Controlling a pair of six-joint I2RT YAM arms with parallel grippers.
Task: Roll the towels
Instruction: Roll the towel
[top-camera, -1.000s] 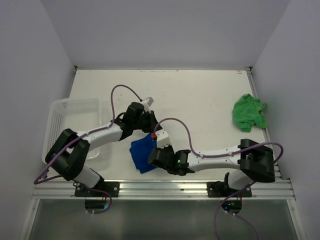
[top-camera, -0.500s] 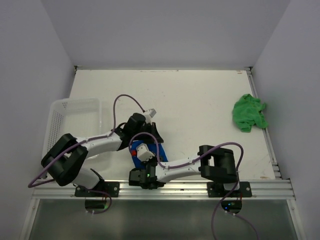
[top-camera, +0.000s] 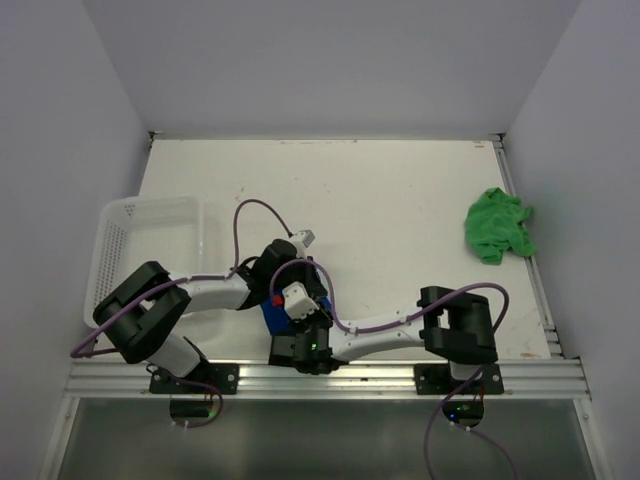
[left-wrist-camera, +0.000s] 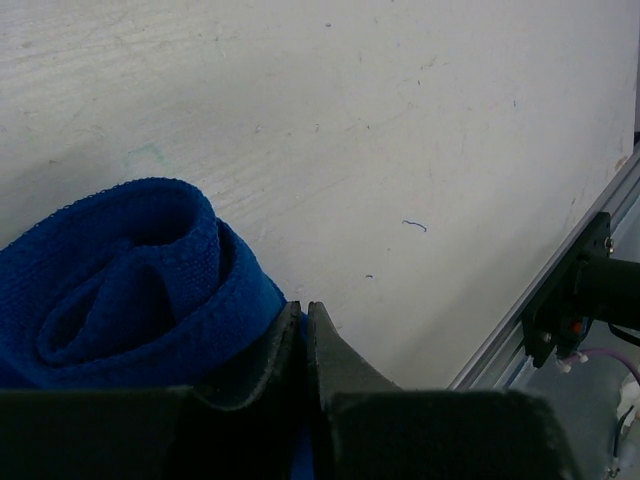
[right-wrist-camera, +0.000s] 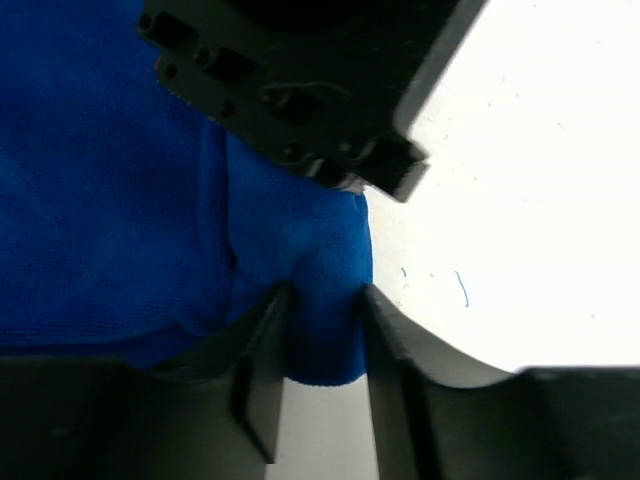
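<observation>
Both grippers are working on the blue towel (top-camera: 267, 318) at the near edge of the table (top-camera: 380, 200).
The blue towel is lying partly rolled, left of centre, just right of the white basket (top-camera: 115, 235). The left gripper (left-wrist-camera: 303, 308) is staying clenched tight at the roll's edge, a sliver of blue cloth showing between its fingers. The right gripper (right-wrist-camera: 325, 292) is opening, a fold of the same towel still between its fingers. The green towel (top-camera: 498, 225) is sitting crumpled at the right edge, well apart.
</observation>
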